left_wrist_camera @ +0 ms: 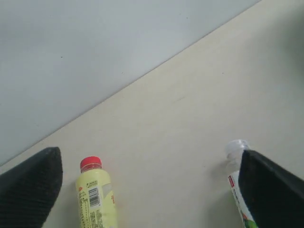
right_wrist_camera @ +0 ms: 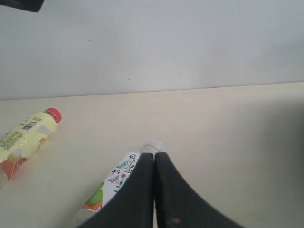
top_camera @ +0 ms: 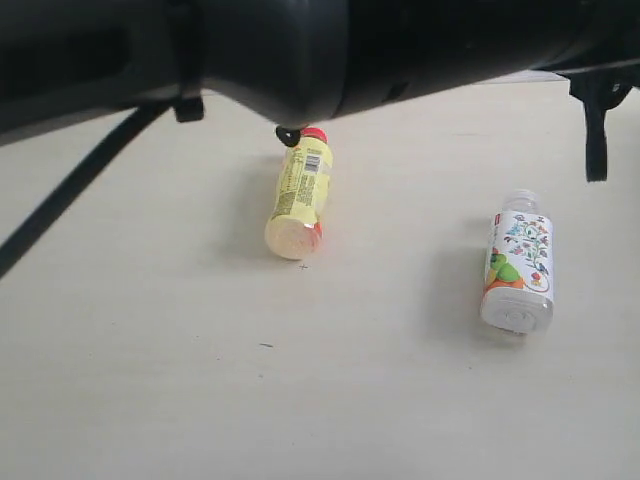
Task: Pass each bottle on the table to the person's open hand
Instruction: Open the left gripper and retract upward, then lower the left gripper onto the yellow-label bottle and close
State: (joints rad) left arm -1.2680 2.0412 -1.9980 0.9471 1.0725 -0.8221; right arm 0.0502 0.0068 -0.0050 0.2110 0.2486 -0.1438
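Note:
Two bottles lie on their sides on the cream table [top_camera: 150, 380]. The yellow bottle [top_camera: 299, 195] has a red cap and lies in the middle. The clear floral-label bottle [top_camera: 520, 265] lies to the right. My left gripper [left_wrist_camera: 149, 159] is open wide, with the yellow bottle [left_wrist_camera: 95, 197] by one finger [left_wrist_camera: 28, 190] and the floral bottle's cap [left_wrist_camera: 236, 148] by the other. My right gripper [right_wrist_camera: 154, 156] is shut on nothing and hovers level, short of the floral bottle [right_wrist_camera: 114, 183]; the yellow bottle [right_wrist_camera: 23, 140] lies off to its side. The person's hand and the other two bottles are out of view.
A thick black arm [top_camera: 300, 50] crosses the top of the exterior view, with a cable [top_camera: 70, 190] trailing down at the left. A slim black part [top_camera: 596, 130] hangs at the top right. A pale grey wall [right_wrist_camera: 152, 42] backs the table's far edge.

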